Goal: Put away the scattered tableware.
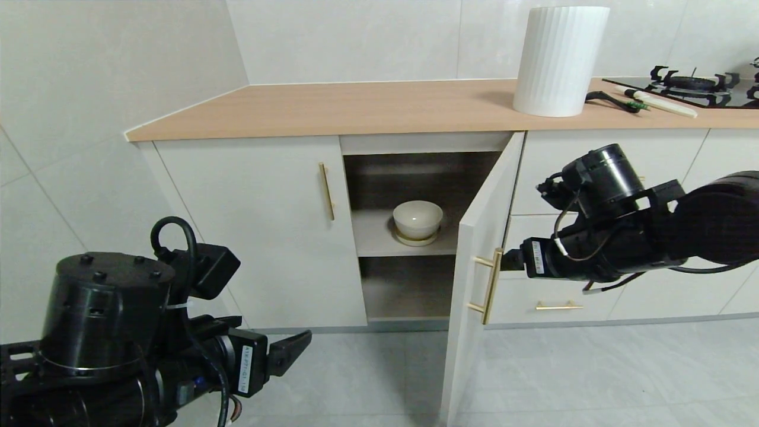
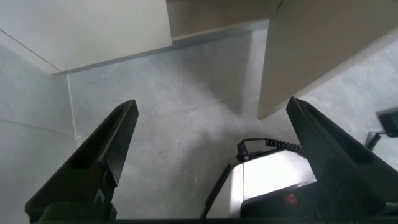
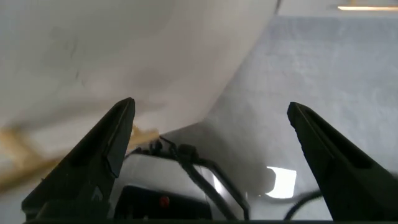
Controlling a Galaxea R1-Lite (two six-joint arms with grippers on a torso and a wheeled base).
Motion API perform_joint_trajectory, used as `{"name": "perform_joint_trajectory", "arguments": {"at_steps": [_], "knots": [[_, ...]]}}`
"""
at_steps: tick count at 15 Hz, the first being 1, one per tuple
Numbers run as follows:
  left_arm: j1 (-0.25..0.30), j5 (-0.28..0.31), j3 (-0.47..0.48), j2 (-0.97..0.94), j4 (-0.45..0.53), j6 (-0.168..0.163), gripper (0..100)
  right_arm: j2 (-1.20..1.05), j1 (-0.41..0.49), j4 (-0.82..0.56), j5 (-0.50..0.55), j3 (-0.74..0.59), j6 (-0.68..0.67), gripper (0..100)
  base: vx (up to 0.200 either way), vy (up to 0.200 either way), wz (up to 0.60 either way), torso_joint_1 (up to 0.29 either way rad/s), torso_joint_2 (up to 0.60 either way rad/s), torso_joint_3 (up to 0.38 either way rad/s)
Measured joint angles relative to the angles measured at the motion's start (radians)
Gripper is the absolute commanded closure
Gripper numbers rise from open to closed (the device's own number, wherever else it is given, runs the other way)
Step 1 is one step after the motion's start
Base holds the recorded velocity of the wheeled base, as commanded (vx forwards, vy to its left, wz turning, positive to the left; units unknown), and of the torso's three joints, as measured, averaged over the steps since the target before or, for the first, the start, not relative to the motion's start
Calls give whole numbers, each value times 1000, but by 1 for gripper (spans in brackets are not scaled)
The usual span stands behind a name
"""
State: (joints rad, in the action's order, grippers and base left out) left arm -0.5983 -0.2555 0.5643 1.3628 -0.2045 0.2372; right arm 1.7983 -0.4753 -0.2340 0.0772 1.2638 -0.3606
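A white bowl (image 1: pixel 417 218) stands on a small plate (image 1: pixel 415 241) on the upper shelf of the open cabinet (image 1: pixel 409 237). The cabinet door (image 1: pixel 468 332) is swung out towards me, and it carries a gold handle (image 1: pixel 491 286). My right gripper (image 1: pixel 511 260) is level with the handle's top end, just beside it. In the right wrist view this gripper (image 3: pixel 211 106) is open, facing the door's surface with the gold handle (image 3: pixel 18 149) off to one side. My left gripper (image 1: pixel 293 350) hangs low over the floor, and the left wrist view shows that gripper (image 2: pixel 212 102) open with nothing in it.
On the wooden counter (image 1: pixel 356 107) stand a tall white ribbed container (image 1: pixel 557 59), a black-handled utensil (image 1: pixel 611 99) and a white stick-like item (image 1: pixel 658 102) next to a gas hob (image 1: pixel 694 83). A shut door (image 1: pixel 261 231) lies left of the opening, drawers (image 1: pixel 557 305) to the right. Grey tiled floor (image 1: pixel 563 379) below.
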Motion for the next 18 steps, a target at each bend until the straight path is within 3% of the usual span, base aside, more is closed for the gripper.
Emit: {"name": "perform_joint_trajectory", "arguments": {"at_steps": [3,8,12,18], "knots": [[0,2,1,1,-9,2,0,97,-9,12,2,76,-31,0,0,0,0,0,0,0],[-9,3,-4,6,-10,0,0,153,-10,18,2,95,-60,0,0,0,0,0,0,0],[-11,2,-6,4,-7,-1,0,168,-13,21,3,100,-65,0,200,0,0,-4,2,2],[-11,1,-4,2,-7,0,0,203,-16,155,3,99,-168,0,167,0,0,4,3,-1]]}}
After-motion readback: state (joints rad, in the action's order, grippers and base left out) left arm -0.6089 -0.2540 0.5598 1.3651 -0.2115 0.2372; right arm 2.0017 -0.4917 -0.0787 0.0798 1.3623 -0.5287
